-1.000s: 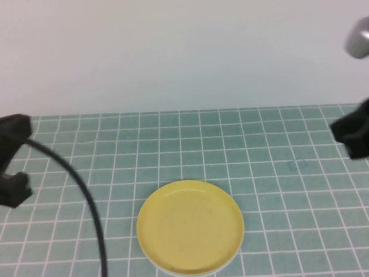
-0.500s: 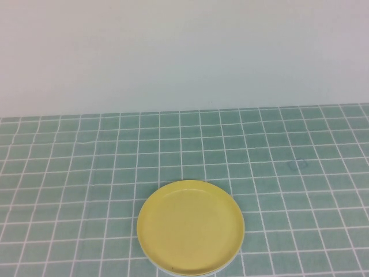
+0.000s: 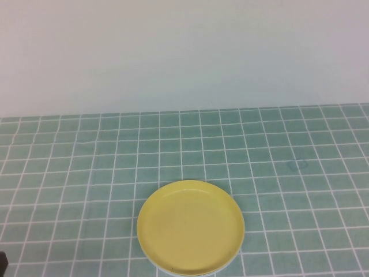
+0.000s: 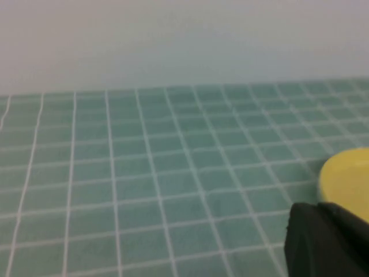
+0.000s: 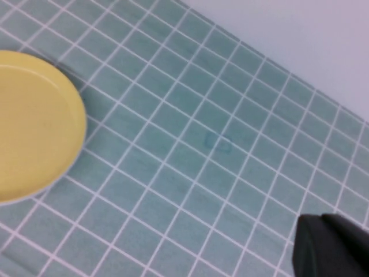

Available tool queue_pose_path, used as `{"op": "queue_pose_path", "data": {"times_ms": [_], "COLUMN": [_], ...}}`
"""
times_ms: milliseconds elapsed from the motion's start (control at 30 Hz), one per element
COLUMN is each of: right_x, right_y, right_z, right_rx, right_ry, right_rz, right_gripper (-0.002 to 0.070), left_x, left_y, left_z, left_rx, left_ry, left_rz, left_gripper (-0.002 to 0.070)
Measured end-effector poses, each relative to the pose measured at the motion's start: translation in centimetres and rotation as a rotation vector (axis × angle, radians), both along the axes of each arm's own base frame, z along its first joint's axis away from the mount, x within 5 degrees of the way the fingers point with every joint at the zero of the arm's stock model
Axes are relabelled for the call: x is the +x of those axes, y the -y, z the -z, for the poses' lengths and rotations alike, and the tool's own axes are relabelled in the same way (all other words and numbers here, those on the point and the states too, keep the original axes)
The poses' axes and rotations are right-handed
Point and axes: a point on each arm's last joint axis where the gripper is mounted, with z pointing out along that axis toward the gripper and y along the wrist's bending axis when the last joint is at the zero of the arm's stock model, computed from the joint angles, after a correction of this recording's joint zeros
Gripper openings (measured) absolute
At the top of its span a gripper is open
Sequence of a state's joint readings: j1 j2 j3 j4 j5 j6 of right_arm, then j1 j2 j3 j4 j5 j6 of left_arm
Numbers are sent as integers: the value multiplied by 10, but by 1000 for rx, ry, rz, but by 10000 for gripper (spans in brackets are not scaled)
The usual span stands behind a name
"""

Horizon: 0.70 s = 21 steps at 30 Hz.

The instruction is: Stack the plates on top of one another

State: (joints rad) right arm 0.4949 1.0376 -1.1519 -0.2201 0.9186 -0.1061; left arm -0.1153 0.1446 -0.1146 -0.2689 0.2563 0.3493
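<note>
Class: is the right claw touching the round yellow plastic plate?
Apart. The right wrist view shows bare green tiled cloth between the right claw and the round yellow plastic plate.

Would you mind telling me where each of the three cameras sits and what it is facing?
High view: raised on the robot's side, angled down at the yellow plate on the tiled table; a sliver of a gripper shows at the bottom-left edge.
Left wrist view: low, looking across the table; the left gripper is a dark shape at the edge.
Right wrist view: above, looking down; the right gripper is in a corner.
All three share the yellow plate.
</note>
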Motion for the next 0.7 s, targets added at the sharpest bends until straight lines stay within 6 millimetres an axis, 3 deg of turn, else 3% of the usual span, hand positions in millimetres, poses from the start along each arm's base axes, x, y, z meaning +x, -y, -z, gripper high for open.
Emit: {"op": "queue_pose_path", "data": {"times_ms": [200,333,500,600,700], "right_x": [-10,-42,-93,-109,-113], "right_y": [9,28,48,53,55], "right_z": [-7,-21,-30,-9,28], "right_rx": [-62,-28,176,249,292], "right_ry": [44,209,608,763,762], "right_rz": [-23,-38,-84,-113,-98], "right_gripper": [-1,-2,-2,-2,-2], "left_x": [4,2,-2,-4,-5], "left_y": [-4,-2,-1,-1,-1], "left_z": [36,41,52,53,52], "left_rx": [5,4,37,58,56], "left_ry": [20,-49,-164,-165,-145], "left_rz": [-46,-28,2,6,8], "left_gripper": [0,0,0,0,0]}}
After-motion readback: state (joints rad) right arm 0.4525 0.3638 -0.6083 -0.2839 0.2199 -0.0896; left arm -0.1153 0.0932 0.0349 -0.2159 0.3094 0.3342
